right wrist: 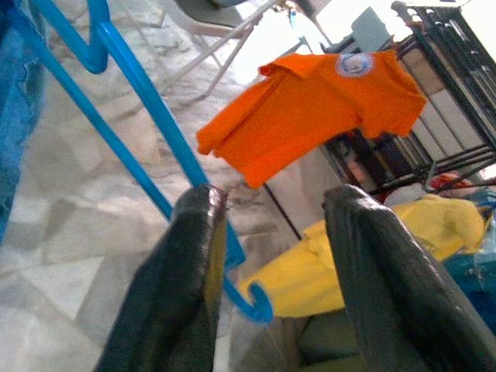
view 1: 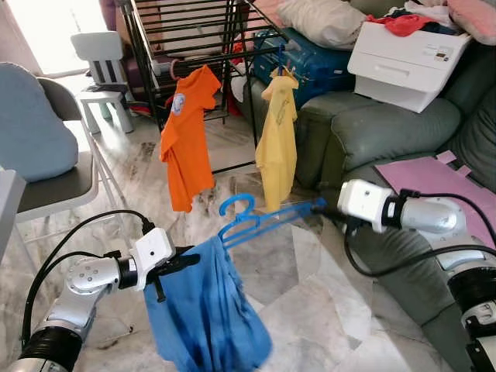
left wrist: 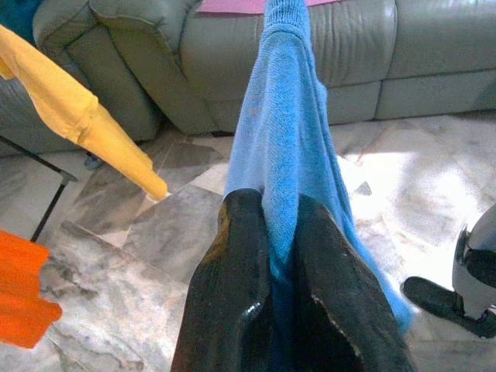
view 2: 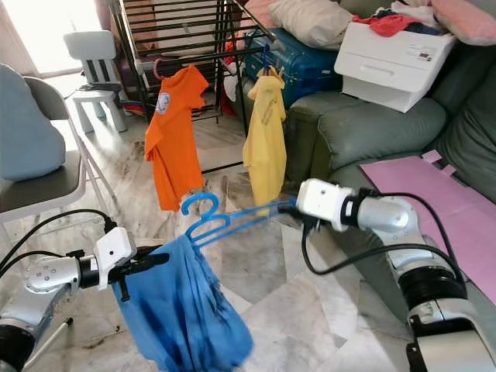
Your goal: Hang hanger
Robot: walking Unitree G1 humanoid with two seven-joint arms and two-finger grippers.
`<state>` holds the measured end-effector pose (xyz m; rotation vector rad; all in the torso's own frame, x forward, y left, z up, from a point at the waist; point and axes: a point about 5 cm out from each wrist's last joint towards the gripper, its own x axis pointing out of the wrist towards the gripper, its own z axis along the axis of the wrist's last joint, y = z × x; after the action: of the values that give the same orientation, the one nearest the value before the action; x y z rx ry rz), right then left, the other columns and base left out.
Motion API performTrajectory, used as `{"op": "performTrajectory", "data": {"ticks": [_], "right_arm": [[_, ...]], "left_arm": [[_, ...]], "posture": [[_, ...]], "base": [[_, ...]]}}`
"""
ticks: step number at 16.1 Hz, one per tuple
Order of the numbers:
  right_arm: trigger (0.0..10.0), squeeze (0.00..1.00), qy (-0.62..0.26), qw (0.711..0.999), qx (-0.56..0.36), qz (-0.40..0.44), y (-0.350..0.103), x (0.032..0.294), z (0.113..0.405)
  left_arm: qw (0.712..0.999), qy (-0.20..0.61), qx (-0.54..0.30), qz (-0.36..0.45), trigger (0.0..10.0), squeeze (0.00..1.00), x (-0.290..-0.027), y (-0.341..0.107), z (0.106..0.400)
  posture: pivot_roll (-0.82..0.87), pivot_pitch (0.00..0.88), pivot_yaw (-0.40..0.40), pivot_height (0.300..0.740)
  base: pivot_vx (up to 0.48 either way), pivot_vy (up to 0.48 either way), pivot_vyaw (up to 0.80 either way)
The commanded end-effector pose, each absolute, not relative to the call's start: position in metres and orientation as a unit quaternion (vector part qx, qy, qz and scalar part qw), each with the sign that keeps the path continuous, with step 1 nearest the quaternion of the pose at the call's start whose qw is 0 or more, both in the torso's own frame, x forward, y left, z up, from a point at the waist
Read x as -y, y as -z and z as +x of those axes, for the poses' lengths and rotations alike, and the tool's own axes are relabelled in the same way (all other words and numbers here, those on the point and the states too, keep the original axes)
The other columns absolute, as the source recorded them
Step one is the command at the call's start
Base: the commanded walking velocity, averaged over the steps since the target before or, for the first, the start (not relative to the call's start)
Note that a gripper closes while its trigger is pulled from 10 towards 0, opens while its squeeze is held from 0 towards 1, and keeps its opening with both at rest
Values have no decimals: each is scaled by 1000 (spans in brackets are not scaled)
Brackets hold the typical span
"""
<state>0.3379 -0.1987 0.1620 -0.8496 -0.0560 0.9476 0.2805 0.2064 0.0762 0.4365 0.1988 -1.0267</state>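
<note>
A blue hanger [view 1: 267,215] is held level above the floor, its hook [view 1: 236,205] pointing up. One end is tucked inside a blue garment [view 1: 205,310] that droops toward the tiles. My left gripper [view 1: 180,265] is shut on the garment's upper edge; in the left wrist view the cloth [left wrist: 287,116] is pinched between the fingers [left wrist: 232,294]. My right gripper [view 1: 322,208] is at the hanger's other end. In the right wrist view its fingers [right wrist: 186,256] stand apart, with the hanger's bar [right wrist: 132,74] lying against one of them.
A black drying rack [view 1: 194,31] stands ahead with an orange shirt [view 1: 186,132] and a yellow shirt [view 1: 277,139] hanging on it. A green sofa [view 1: 372,124] with a white box [view 1: 407,58] is on the right. A chair [view 1: 70,178] is on the left.
</note>
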Motion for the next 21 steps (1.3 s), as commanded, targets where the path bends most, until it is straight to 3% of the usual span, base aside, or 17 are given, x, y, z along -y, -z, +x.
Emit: {"op": "performTrajectory", "data": {"ticks": [1,3,4,7,11,15,17,19,21], "right_arm": [[10000,1000,-418,817,40,-395,-166,200,342],[10000,1000,-381,840,67,-379,-170,200,345],[10000,1000,-347,869,108,-337,-178,199,346],[10000,1000,-321,904,122,-255,-173,200,340],[10000,1000,-329,916,117,-198,-160,187,334],[10000,1000,-334,924,42,-180,-130,167,338],[10000,1000,-374,914,18,-159,-119,148,334],[10000,914,-388,910,0,-148,-111,141,332],[10000,894,-402,906,-11,-131,-107,136,330]], "left_arm": [[854,475,-79,198,0,0,-208,-80,283],[864,461,-70,189,0,0,-208,-83,287],[887,429,-48,161,0,0,-209,-94,297],[911,401,17,99,0,0,-196,-120,310],[918,386,32,83,0,0,-189,-130,316],[868,483,66,96,0,0,-156,-156,302],[839,527,88,106,0,0,-138,-166,293],[821,555,85,100,0,0,-132,-170,288],[812,567,87,108,0,0,-129,-174,287]], "posture": [[-92,0,42,740],[-93,0,42,740],[-92,0,44,740],[-96,0,59,740],[-100,0,57,740],[-80,0,40,740],[-73,0,33,740],[-74,0,32,740],[-73,0,36,740]], "base": [[0,0,0],[0,0,0],[0,0,0],[0,0,0],[0,0,0],[0,0,0],[0,0,0],[0,0,0],[0,0,0]]}}
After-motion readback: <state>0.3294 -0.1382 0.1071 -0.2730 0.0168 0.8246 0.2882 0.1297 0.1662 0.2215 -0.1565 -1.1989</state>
